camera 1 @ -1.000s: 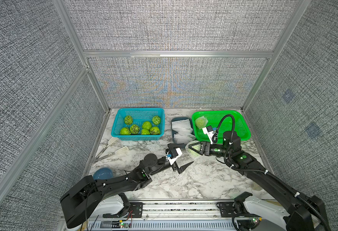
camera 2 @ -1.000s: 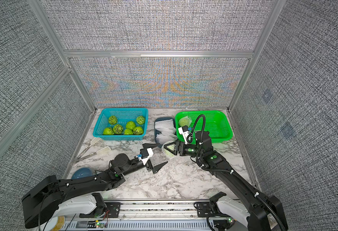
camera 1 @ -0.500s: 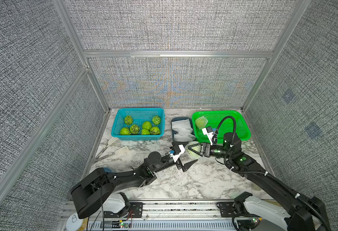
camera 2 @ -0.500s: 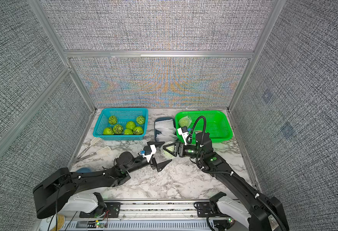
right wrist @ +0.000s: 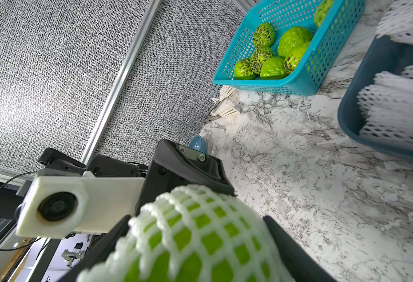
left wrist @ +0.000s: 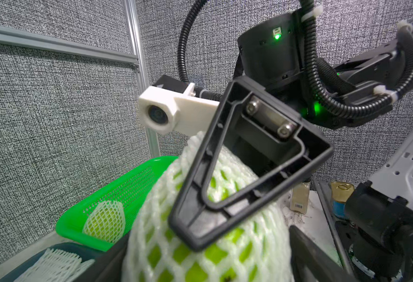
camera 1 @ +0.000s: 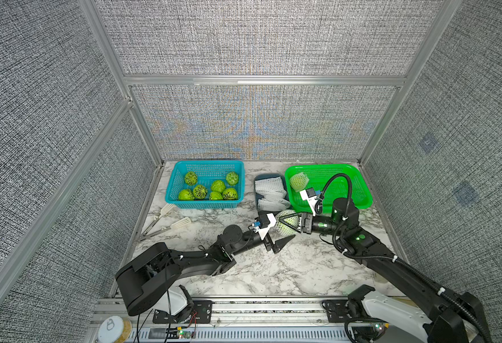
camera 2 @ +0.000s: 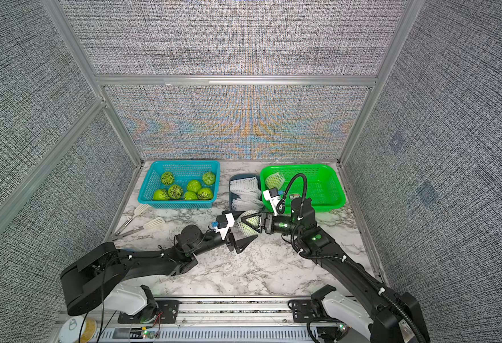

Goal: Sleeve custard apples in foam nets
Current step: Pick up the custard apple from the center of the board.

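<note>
Closer now than a second ago: left gripper [camera 1: 284,225] spread wide around the netted custard apple [right wrist: 188,244], not squeezing. Held tight in the right gripper [camera 2: 244,223] above the counter [camera 1: 273,267] middle.

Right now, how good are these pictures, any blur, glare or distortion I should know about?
Both top views: evenly lit and sharp, but rainbow moiré ripples across the back wall. Right wrist view: the netted custard apple up close is soft, the blue basket crisp. Left wrist view: mostly sharp, no strong glare.
</note>
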